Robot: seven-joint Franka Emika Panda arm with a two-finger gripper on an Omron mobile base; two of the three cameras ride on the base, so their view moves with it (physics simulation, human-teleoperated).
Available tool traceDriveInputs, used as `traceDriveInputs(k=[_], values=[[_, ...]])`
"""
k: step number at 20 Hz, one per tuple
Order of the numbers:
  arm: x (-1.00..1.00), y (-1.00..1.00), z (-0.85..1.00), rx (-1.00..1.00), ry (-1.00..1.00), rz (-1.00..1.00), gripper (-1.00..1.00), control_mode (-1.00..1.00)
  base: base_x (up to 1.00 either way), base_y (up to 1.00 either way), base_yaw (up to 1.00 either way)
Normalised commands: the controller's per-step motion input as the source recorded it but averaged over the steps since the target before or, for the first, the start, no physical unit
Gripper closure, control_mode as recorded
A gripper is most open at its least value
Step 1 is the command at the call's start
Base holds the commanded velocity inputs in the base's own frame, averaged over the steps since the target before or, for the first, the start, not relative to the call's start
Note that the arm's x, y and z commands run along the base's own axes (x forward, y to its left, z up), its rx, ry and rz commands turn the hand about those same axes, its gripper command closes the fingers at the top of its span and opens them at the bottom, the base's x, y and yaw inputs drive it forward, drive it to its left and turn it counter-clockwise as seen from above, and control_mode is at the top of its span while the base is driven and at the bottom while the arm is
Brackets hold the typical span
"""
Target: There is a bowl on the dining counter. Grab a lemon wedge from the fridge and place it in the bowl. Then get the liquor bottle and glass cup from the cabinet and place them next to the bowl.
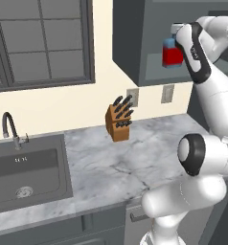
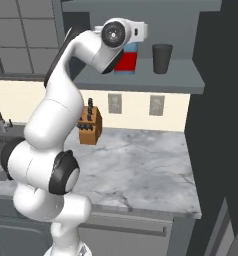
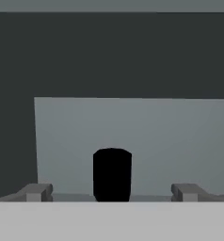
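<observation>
In the left base view the liquor bottle point(image 1: 172, 53) is standing on the cabinet point(image 1: 135, 43) shelf, partly behind the arm.

In the right base view the glass cup point(image 2: 161, 58) is standing just beside it.

In the hand view the gripper point(image 3: 112, 192) is spread wide, holding nothing, its fingertips point(image 3: 37, 192) flanking the bottle's black cap point(image 3: 112, 174).

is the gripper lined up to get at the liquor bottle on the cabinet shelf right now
Probably yes. In the hand view the open gripper has the bottle's black cap centred between its fingertips with nothing in front. The liquor bottle stands on the cabinet shelf, apart from the glass cup.
</observation>
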Motion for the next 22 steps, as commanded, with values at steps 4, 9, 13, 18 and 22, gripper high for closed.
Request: traceDriveInputs(k=[4, 9, 13, 18, 22], values=[[0.21, 0.0, -0.02, -0.01, 0.02, 0.0, -1.0, -1.0, 0.0, 0.0, 0.0], [0.19, 0.0, 0.0, 0.0, 0.03, 0.0, -1.0, -1.0, 0.0, 0.0, 0.0], [0.18, 0.0, 0.0, 0.0, 0.04, 0.0, -1.0, -1.0, 0.0, 0.0, 0.0], [0.19, 0.0, -0.04, -0.01, 0.04, 0.0, -1.0, -1.0, 0.0, 0.0, 0.0], [0.2, 0.0, -0.05, -0.03, 0.05, 0.0, -1.0, -1.0, 0.0, 0.0, 0.0]])
